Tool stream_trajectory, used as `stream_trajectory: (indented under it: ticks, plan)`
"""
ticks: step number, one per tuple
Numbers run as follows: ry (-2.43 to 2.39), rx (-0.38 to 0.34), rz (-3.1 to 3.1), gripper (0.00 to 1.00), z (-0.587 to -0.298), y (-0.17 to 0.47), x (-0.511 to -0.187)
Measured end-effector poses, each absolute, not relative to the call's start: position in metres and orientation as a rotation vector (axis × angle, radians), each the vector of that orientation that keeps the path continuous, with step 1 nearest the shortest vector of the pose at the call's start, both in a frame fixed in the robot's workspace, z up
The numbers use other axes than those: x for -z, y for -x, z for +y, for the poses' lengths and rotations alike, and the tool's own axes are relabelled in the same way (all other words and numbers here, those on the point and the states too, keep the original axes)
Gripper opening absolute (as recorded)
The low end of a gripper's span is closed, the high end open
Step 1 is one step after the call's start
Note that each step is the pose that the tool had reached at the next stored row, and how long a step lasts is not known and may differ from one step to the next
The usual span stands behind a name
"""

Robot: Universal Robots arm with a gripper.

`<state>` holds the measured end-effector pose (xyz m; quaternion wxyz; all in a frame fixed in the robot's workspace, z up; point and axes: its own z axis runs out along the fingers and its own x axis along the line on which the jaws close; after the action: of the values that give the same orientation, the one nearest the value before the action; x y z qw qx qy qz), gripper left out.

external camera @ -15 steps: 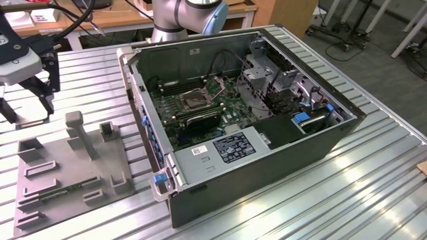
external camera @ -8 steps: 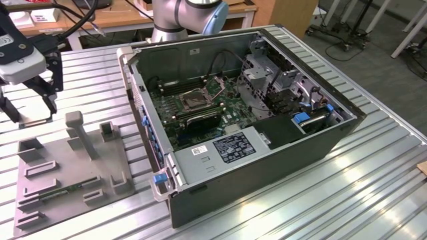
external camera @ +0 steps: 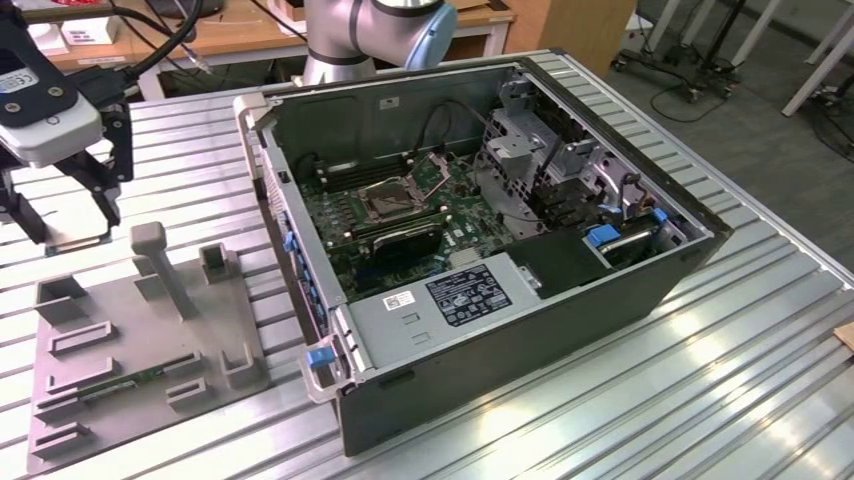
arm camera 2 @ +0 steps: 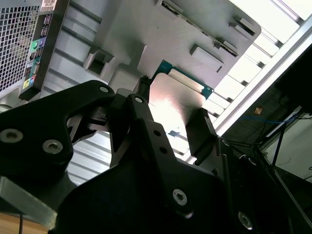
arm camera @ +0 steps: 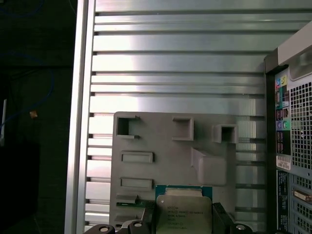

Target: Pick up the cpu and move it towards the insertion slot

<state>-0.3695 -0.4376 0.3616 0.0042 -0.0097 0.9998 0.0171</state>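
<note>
Pinching the cpu (arm camera: 184,214) by opposite edges, the claw (arm camera 2: 171,114) hangs above the grey tray (external camera: 134,345), near the bench (external camera: 747,330) edge at the exterior view's left. The insertion slot (external camera: 391,197) lies well apart toward the exterior view's right, inside the open case (external camera: 534,330). The cpu's underside is hidden.

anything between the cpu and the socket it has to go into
Yes. The gripper holds the cpu over the grey tray, at the exterior view's left. The open case's side wall stands between it and the insertion slot; nothing visible covers the slot from above.
</note>
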Motion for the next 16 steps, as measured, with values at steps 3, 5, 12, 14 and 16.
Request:
stream_trajectory:
  ticks: [3,5,12,14,16]
  plan:
    - [0.030,-0.054,3.132,0.54,-0.4376,0.3686,-0.3615]
    - [0.030,-0.053,3.133,0.54,-0.4376,0.3679,-0.3616]
    - [0.030,-0.053,3.133,0.54,-0.4376,0.3669,-0.3616]
    - [0.030,-0.054,3.133,0.54,-0.4376,0.3669,-0.3616]
    - [0.030,-0.054,3.132,0.54,-0.4376,0.3669,-0.3620]
